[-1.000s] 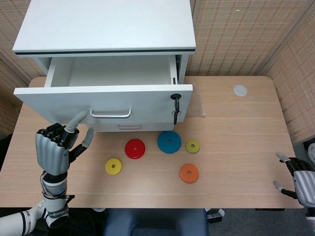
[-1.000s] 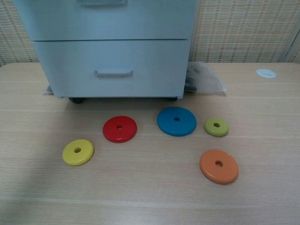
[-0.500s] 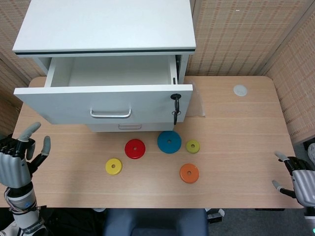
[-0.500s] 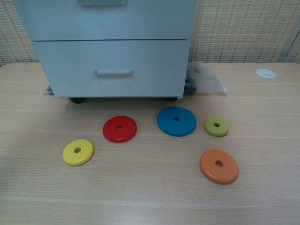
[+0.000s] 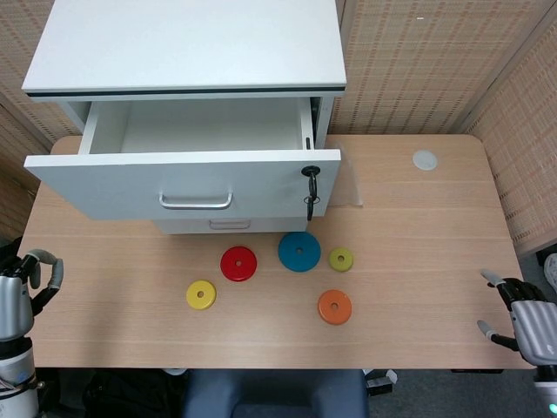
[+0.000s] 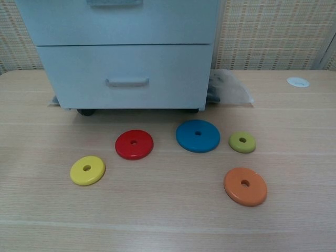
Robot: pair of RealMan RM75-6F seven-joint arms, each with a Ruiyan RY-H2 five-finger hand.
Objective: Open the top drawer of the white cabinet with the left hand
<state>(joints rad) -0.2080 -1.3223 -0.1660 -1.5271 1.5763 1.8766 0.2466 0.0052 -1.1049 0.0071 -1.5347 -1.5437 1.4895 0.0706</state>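
One top drawer is sticking out of the white cabinet. The left hand, well away from the cabinet, is curling its fingers on nothing. I think nothing more is needing doing.

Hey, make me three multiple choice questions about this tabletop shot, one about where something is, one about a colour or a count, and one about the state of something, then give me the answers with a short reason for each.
1. Where does the blue disc lie?
A. Between the red disc and the small olive disc
B. Inside the top drawer
C. On top of the white cabinet

2. How many discs lie on the table?
A. Three
B. Five
C. Seven

3. What state is the top drawer in?
A. Fully closed
B. Removed and set on the table
C. Pulled out, its inside showing

Answers: 1 A, the head view shows it flanked by those two. 2 B, red, blue, olive, yellow disc and orange disc. 3 C, its front stands forward of the cabinet body.
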